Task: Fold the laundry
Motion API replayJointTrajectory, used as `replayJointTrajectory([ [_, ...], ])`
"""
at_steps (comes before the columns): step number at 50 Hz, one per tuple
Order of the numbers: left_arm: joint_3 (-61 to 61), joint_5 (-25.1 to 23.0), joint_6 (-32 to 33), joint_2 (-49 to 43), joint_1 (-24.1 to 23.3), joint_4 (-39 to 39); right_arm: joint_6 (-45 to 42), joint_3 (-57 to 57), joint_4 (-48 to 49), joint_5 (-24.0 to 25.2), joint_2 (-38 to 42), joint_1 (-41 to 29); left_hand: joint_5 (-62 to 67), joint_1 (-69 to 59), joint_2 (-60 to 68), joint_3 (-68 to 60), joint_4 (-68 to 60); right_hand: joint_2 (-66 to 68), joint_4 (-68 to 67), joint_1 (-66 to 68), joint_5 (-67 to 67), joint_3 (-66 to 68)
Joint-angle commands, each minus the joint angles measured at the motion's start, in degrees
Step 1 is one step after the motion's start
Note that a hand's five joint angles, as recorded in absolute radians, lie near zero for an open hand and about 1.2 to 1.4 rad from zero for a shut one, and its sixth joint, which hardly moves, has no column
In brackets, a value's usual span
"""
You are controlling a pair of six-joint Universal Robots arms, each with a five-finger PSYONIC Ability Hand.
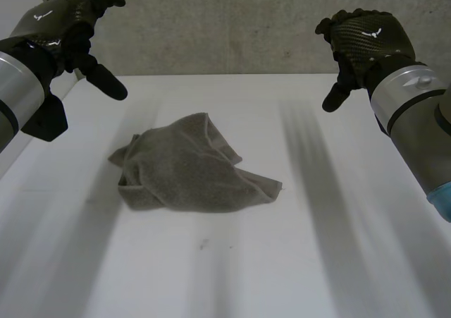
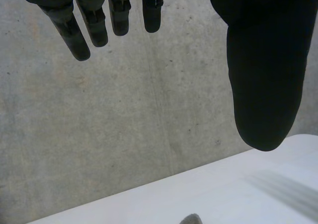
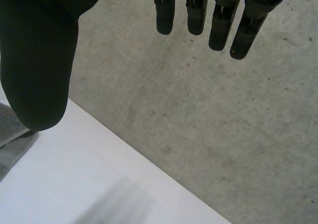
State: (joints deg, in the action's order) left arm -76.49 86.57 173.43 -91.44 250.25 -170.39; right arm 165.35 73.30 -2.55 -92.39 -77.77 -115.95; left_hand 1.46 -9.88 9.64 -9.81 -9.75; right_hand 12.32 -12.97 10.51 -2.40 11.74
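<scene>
A crumpled grey towel [image 1: 192, 167] lies in a loose heap on the white table [image 1: 232, 261], a little left of the middle. My left hand [image 1: 67, 22] hovers high above the table's far left, open, holding nothing, well clear of the towel. My right hand [image 1: 363, 43] hangs high at the far right, likewise open and free of the cloth. In the left wrist view the fingers [image 2: 92, 23] are straight and the thumb [image 2: 263, 75] stands apart, with a tip of the towel [image 2: 191, 219] far below. In the right wrist view the fingers [image 3: 218, 20] are straight and a towel edge [image 3: 12, 134] shows beside the thumb [image 3: 39, 70].
A grey concrete wall [image 1: 232, 29] rises behind the table's far edge. White tabletop spreads in front of and to the right of the towel.
</scene>
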Motion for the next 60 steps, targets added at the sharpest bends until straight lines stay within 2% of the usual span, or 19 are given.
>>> replayJointTrajectory([
  [1,0.55,0.09,2.17,-3.65,0.5,-2.66,-0.2,-0.36,-0.87,1.42,2.97,-0.07,0.1,-1.68,1.92,-1.75,-1.81,-2.32,2.97,-0.51,2.4,-1.74],
  [5,0.46,0.17,6.05,-5.59,1.2,-4.07,-0.82,-0.36,-2.72,4.32,5.09,-0.07,1.11,-2.69,2.93,-2.76,-2.82,-2.32,2.97,-0.51,2.4,-1.74],
  [7,0.46,0.09,11.29,-8.65,2.95,-5.12,-0.91,-1.58,-5.7,7.82,8.59,-0.76,1.11,-2.69,2.93,-2.77,-2.82,-2.32,2.97,-0.51,2.4,-1.74],
  [10,0.73,-0.09,16.04,-12.69,4.44,-6.0,0.31,-5.26,-6.85,9.51,13.41,-4.0,0.77,-2.36,2.59,-2.43,-2.48,-2.32,2.97,-0.51,2.4,-1.74],
  [13,1.25,-0.27,17.91,-15.0,5.16,-6.8,1.46,-7.47,-6.85,9.33,16.07,-5.69,0.94,-2.52,2.76,-2.6,-2.65,-2.32,2.97,-0.51,2.4,-1.74],
  [18,5.28,-0.44,23.0,-26.13,6.21,-10.39,5.15,-13.44,-6.77,9.16,24.67,-7.27,1.11,-2.69,2.93,-2.76,-2.82,-2.32,2.97,-0.51,2.4,-1.74],
  [22,8.46,-1.58,24.24,-32.4,6.12,-11.63,4.89,-13.63,-6.68,8.89,26.62,-7.45,2.96,-4.54,4.78,-4.61,-4.67,-2.32,2.97,-0.51,2.4,-1.74],
  [24,10.04,-3.34,24.68,-35.12,6.12,-11.63,4.89,-13.19,-6.68,8.46,26.89,-7.54,4.31,-5.89,6.12,-5.96,-6.01,-2.32,2.97,-0.51,2.4,-1.74],
  [26,12.23,-8.59,24.86,-39.58,6.12,-11.72,4.72,-11.35,-6.68,8.02,26.62,-7.54,12.0,-13.58,13.82,-13.65,-13.71,-2.32,2.97,-0.51,2.4,-1.74],
  [27,12.24,-8.61,24.86,-39.6,6.12,-11.72,4.72,-11.34,-6.68,8.02,26.62,-7.54,12.04,-13.62,13.86,-13.7,-13.75,-2.32,2.97,-0.51,2.4,-1.74],
  [29,13.03,-12.82,24.86,-42.49,5.86,-11.98,4.63,-9.59,-6.59,7.93,26.27,-7.1,21.59,-23.17,23.41,-23.24,-23.3,-2.32,2.97,-0.51,2.4,-1.74],
  [30,13.03,-12.83,24.86,-42.51,5.86,-11.98,4.63,-9.58,-6.59,7.93,26.27,-7.1,21.63,-23.21,23.45,-23.29,-23.34,-2.32,2.97,-0.51,2.4,-1.74],
  [32,13.64,-14.15,24.86,-44.43,5.51,-12.07,4.54,-8.36,-6.24,7.93,25.31,-6.92,33.18,-34.76,35.0,-34.83,-34.89,-2.32,2.97,-0.51,2.4,-1.74],
  [38,13.56,-14.06,24.86,-45.49,4.72,-11.89,4.36,-7.47,-6.42,7.93,24.51,-6.22,51.74,-53.32,53.56,-53.4,-53.45,-2.32,2.97,-0.51,2.4,-1.74],
  [40,13.04,-13.8,24.68,-44.97,4.11,-11.54,3.58,-7.04,-6.5,7.93,23.99,-4.82,68.45,-70.03,70.27,-70.11,-70.16,-2.32,2.97,-0.51,2.4,-1.74],
  [46,11.54,-13.36,24.42,-42.33,2.08,-9.17,1.9,-6.33,-6.42,8.1,23.19,-4.2,68.54,-70.12,70.36,-70.19,-70.25,-2.32,2.97,-0.51,2.4,-1.74],
  [54,6.79,-7.91,24.07,-36.0,-0.56,-6.62,1.38,-5.63,-6.5,8.1,22.14,-4.11,68.54,-70.12,70.36,-70.19,-70.25,-2.32,2.97,-0.51,2.4,-1.74],
  [59,1.17,-6.07,21.6,-30.64,-5.21,-3.72,1.29,-5.19,-6.42,8.1,21.26,-4.02,68.54,-70.12,70.36,-70.19,-70.25,-2.32,2.97,-0.51,2.4,-1.74],
  [60,-1.7,-5.89,19.43,-27.77,-8.35,-2.85,1.29,-5.19,-6.33,8.1,20.83,-3.76,68.54,-70.12,70.36,-70.19,-70.25,-2.32,2.97,-0.51,2.4,-1.74],
])
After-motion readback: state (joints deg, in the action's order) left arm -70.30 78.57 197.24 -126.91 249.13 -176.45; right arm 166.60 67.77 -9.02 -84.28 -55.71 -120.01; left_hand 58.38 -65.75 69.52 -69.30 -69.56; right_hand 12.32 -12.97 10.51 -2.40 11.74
